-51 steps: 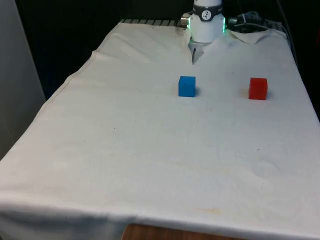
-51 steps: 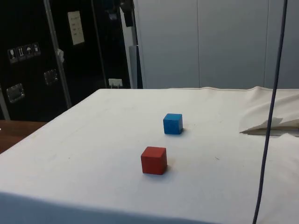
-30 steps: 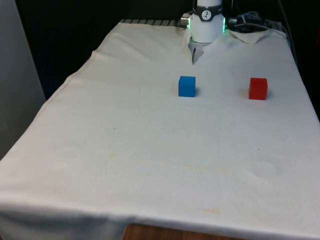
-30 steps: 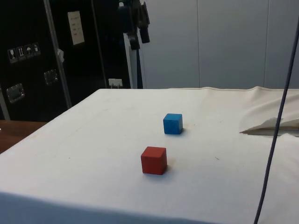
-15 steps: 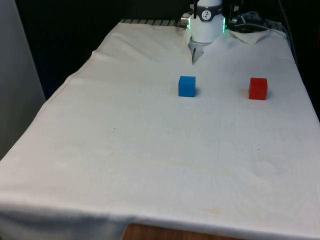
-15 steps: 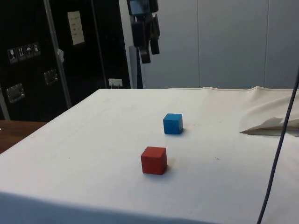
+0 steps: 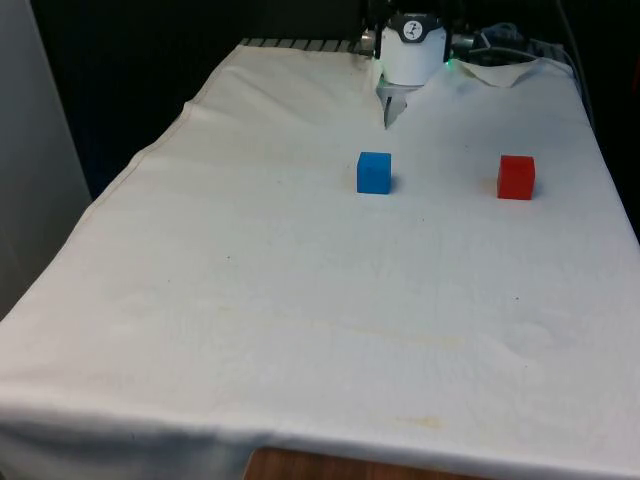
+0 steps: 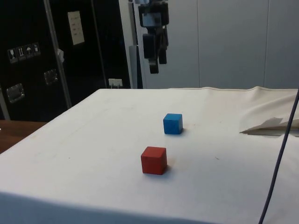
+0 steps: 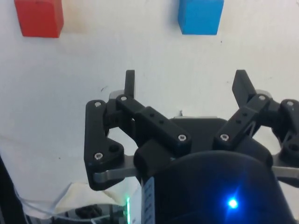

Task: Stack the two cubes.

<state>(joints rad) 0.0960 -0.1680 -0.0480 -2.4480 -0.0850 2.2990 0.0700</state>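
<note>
1. Two cubes sit on the white cloth (image 7: 250,280), well apart, neither stacked.
2. Front view, left to right: blue cube (image 7: 374,172) near the table's middle line, then red cube (image 7: 516,177) towards the front view's right, close to the cloth's edge. Both lie about level with each other across the table.
3. Side view: gripper (image 8: 156,69) hangs high in the air above the cloth's far part, fingers pointing down, nothing between them. It is well above and behind the blue cube (image 8: 173,123).
4. Side view: red cube (image 8: 154,160) sits nearer the camera than the blue one, slightly to that picture's left of it, apart with bare cloth between.
5. Wrist view: gripper (image 9: 184,83) has its two black fingers (image 9: 130,83) spread wide, empty, white cloth showing in the gap.
6. Wrist view: red cube (image 9: 39,17) and blue cube (image 9: 201,16) both lie beyond the fingertips, not touched by either finger; the blue one is nearer the line of the gap, the red one off to one side.
7. Both cubes rest flat on the cloth, upright.
</note>
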